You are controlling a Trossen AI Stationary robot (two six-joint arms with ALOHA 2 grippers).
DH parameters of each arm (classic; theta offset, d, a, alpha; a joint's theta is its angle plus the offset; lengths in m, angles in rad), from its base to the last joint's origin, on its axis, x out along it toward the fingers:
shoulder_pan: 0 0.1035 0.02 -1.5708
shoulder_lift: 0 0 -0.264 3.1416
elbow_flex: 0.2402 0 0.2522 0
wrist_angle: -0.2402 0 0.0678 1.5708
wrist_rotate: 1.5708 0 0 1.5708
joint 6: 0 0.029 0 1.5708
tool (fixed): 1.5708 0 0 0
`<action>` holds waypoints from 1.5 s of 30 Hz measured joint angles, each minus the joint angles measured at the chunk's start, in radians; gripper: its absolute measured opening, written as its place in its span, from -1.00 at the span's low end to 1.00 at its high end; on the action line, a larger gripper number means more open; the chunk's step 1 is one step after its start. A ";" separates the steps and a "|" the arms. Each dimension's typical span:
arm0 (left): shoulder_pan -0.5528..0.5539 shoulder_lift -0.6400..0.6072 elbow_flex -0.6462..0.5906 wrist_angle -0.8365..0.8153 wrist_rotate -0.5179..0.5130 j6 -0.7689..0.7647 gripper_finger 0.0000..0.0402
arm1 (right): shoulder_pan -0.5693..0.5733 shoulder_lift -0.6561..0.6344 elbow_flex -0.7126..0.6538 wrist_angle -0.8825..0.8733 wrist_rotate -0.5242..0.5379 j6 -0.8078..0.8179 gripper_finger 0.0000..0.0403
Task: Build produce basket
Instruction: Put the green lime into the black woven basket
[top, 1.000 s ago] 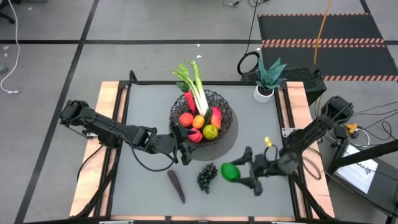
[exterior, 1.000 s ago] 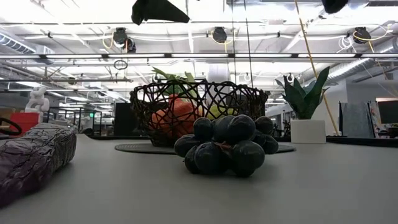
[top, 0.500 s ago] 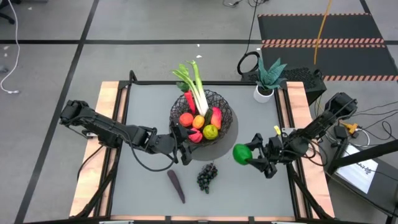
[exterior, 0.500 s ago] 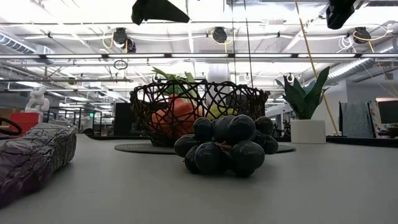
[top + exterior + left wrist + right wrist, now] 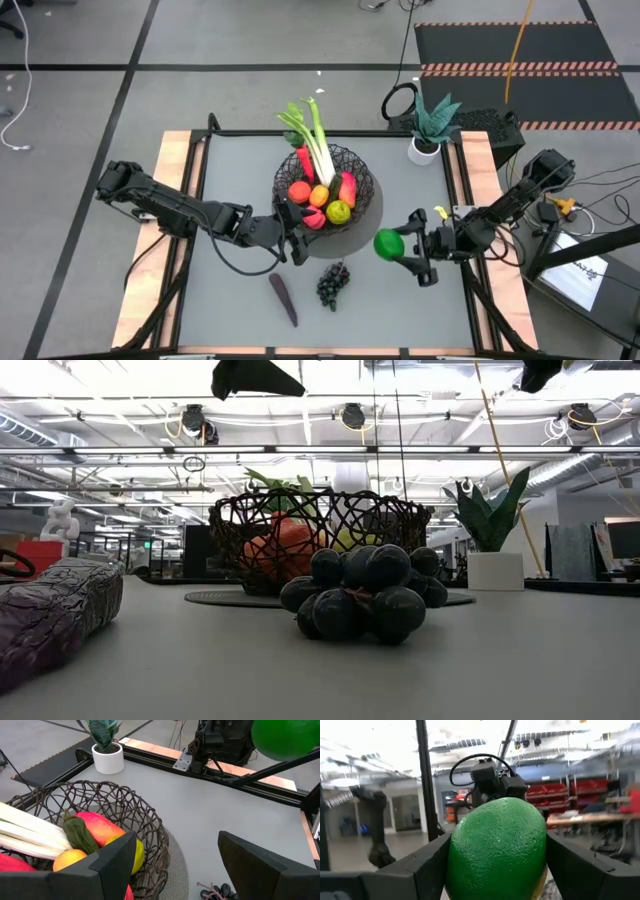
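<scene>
Fingers of the right gripper [image 5: 404,252] pinch the green fruit [image 5: 389,244] above the counter [image 5: 420,200], right of the basket [image 5: 326,186]. Left gripper [image 5: 292,233] hangs open at the basket's near edge, holding nothing; grapes [image 5: 332,283] and eggplant [image 5: 283,299] lie on the counter nearby.

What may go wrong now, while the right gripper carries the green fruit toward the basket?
The right gripper holds the round green fruit in the air, so it might slip and roll off the table. The basket is already crowded, so the fruit could bounce out. The left gripper waits beside the basket, so the arms might collide.
</scene>
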 joint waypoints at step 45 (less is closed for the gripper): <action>0.000 0.000 0.000 0.004 0.000 0.000 0.38 | 0.001 0.000 0.000 0.005 -0.151 -0.225 0.44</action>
